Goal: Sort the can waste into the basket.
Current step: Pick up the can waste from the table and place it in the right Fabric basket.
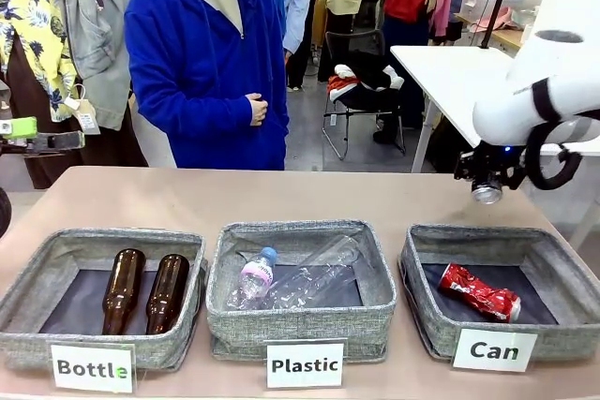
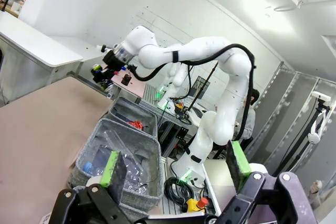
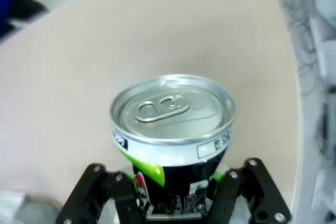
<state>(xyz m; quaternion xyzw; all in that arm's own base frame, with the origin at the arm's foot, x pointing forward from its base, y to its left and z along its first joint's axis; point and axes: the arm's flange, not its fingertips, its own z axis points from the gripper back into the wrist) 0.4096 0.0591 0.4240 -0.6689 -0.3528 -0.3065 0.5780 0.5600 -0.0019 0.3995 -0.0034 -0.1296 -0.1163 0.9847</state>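
My right gripper (image 1: 487,178) hangs above the table behind the Can basket (image 1: 562,329), shut on a black can with green and silver (image 1: 487,193). In the right wrist view that can (image 3: 173,121) sits between the jaws of the right gripper (image 3: 173,199), its silver pull-tab top facing the camera. A crushed red can (image 1: 480,292) lies inside the Can basket. My left gripper (image 1: 28,135) sits at the far left edge, off the table. Its jaws stand open and hold nothing in the left wrist view (image 2: 176,165), where the red can (image 2: 137,125) shows far off.
The Plastic basket (image 1: 300,323) in the middle holds clear bottles, and the Bottle basket (image 1: 28,325) on the left holds two brown glass bottles (image 1: 122,289). A person in a blue hoodie (image 1: 202,63) stands at the far side of the tan table (image 1: 281,196).
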